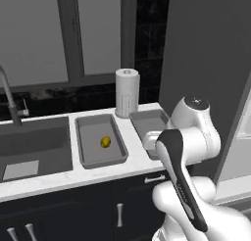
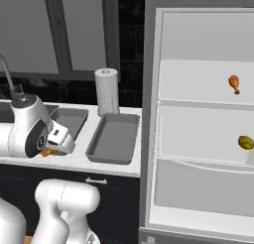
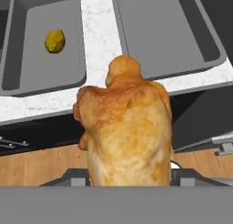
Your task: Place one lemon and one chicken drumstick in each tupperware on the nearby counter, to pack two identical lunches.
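Centrally in the hand view, a chicken drumstick (image 3: 125, 127) rises from between the gripper's fingertips; the gripper (image 3: 129, 175) is pinching it, with the meaty bulk low and the narrower end pointing up toward the white marbled surface (image 3: 98, 18). Beyond the drumstick lie two grey tupperware trays side by side on that surface. The tray left of the drumstick (image 3: 82, 50) holds one lemon (image 3: 55, 41); the tray right of the drumstick (image 3: 214, 50) has a bare floor.

From the left base view, the lemon (image 1: 105, 141) lies near the middle of its tray (image 1: 81, 147), which sits beside the dark sink basin (image 1: 34, 147); the second tray (image 1: 139, 122) is partly hidden behind the arm. A paper towel roll (image 1: 127, 93) stands upright behind the gap between the trays.

From the right base view, the open fridge (image 2: 198, 124) stands just right of the trays. A second drumstick (image 2: 234, 83) lies on its upper shelf and a second lemon (image 2: 245, 142) on the shelf below. An orange sliver of the held drumstick (image 2: 47, 152) shows beneath the wrist, over the front edge of the surface.
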### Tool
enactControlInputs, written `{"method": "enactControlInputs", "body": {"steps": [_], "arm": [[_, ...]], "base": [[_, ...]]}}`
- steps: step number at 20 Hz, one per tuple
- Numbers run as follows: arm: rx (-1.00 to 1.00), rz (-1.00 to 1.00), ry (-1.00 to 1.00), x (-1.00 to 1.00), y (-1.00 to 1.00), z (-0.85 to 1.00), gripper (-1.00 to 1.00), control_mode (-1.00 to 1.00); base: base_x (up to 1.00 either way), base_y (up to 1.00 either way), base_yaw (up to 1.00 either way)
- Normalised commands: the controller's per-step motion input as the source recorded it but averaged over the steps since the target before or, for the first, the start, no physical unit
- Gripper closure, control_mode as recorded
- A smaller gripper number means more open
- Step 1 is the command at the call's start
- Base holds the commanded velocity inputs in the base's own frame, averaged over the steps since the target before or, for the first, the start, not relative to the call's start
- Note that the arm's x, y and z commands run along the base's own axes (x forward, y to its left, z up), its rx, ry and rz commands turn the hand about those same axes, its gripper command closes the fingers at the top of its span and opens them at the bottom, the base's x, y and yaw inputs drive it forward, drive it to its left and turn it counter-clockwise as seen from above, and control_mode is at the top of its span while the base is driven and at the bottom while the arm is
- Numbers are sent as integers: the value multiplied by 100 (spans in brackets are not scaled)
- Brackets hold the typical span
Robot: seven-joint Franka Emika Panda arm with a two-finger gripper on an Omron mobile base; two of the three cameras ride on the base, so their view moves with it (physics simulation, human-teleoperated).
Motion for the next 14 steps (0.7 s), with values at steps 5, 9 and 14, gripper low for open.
{"method": "enactControlInputs", "body": {"steps": [5, 9, 14], "arm": [[0, 0, 0, 0, 0, 0, 100, 100], [0, -12, 2, 43, -32, 0, 100, -100], [0, -21, 11, 100, -57, -42, 100, -100]], "base": [[97, 6, -3], [48, 0, -3], [0, 0, 0]]}}
